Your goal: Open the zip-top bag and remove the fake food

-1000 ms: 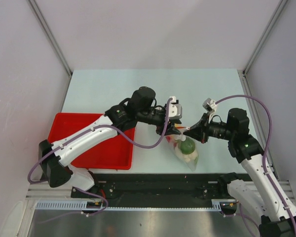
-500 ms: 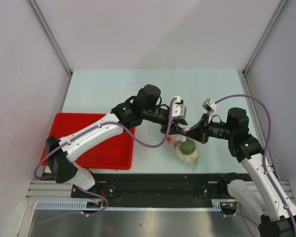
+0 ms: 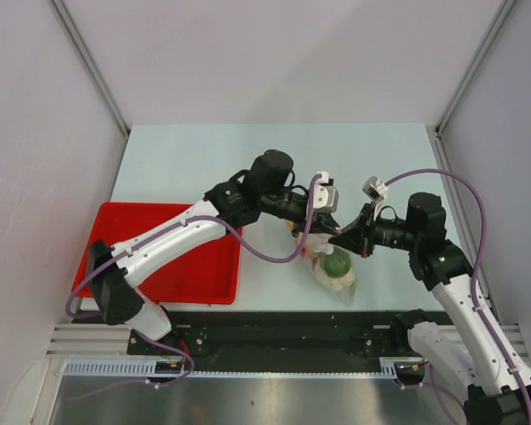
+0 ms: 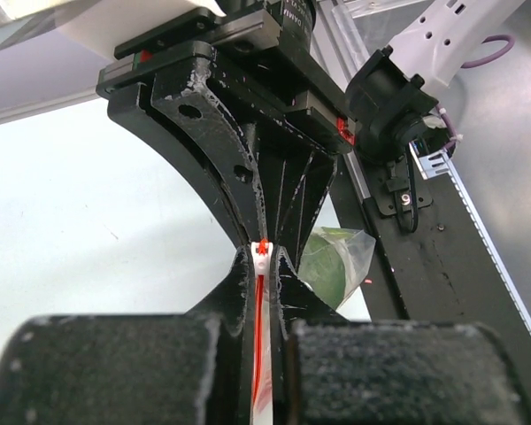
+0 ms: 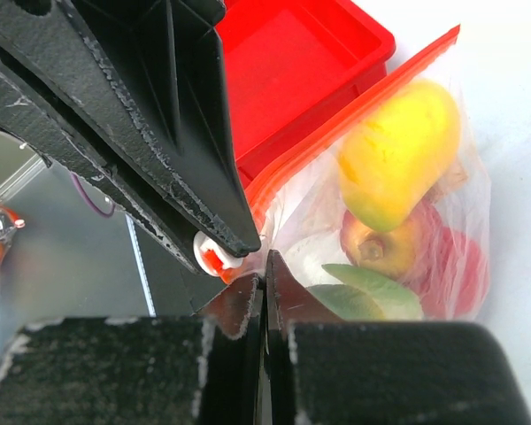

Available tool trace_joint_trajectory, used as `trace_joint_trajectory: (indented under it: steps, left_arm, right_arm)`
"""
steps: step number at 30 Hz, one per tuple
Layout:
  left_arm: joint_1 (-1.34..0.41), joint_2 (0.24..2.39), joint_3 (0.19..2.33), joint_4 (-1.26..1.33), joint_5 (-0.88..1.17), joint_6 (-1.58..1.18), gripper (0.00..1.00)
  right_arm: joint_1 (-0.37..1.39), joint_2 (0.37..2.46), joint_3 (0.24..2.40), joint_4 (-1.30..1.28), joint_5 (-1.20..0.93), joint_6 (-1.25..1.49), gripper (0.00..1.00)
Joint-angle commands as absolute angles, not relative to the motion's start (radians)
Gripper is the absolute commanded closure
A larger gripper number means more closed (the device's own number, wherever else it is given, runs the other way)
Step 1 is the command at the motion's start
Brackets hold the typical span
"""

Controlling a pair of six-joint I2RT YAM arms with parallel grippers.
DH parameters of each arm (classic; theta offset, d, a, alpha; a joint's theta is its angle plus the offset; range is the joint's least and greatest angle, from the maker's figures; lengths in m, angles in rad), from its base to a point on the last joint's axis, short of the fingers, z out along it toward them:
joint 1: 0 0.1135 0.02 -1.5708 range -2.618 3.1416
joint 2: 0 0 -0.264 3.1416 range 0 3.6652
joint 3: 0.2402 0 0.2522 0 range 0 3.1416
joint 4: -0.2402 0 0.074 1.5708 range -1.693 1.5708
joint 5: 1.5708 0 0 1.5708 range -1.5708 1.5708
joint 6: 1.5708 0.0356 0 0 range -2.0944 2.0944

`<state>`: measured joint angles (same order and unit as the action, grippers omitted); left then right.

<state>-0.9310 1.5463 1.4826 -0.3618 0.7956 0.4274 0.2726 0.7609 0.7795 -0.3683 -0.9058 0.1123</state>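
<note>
Left claw point(image 4: 262, 266), right claw point(image 5: 264, 288) both pinch the zip-top bag point(image 3: 336, 276) at its mouth

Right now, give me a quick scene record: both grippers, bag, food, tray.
left gripper: shut on the red zip strip of the zip-top bag
right gripper: shut on the bag's mouth end, beside the slider
gripper spacing: tips face each other, close together at the strip
fake food: inside the bag; yellow oval, red balls and green piece visible
bag mouth: cannot tell if open
red tray: on the table, left of the bag
</note>
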Motion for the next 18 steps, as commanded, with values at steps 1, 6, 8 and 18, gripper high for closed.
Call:
trace_joint_trajectory:
  steps: [1,6,8,18]
  left_arm:
    - [-0.936,1.545,1.539,-0.376,0.804,0.445,1.0]
    - [-0.934,1.574,1.588,-0.396,0.831,0.384,1.0]
    - [-0.936,1.583,1.603,-0.393,0.839,0.368,1.0]
    - [-0.936,1.597,1.618,-0.402,0.848,0.345,1.0]
  right_arm:
    - [0.268,0.718,0.831,-0.351,-0.87,0.126,0.91]
    - [0.271,0.654,0.831,-0.385,-0.807,0.117,0.6]
    - [0.271,0.638,0.831,-0.388,-0.796,0.112,0.64]
    - [0.288,0.637,0.831,-0.373,-0.761,0.114,1.0]
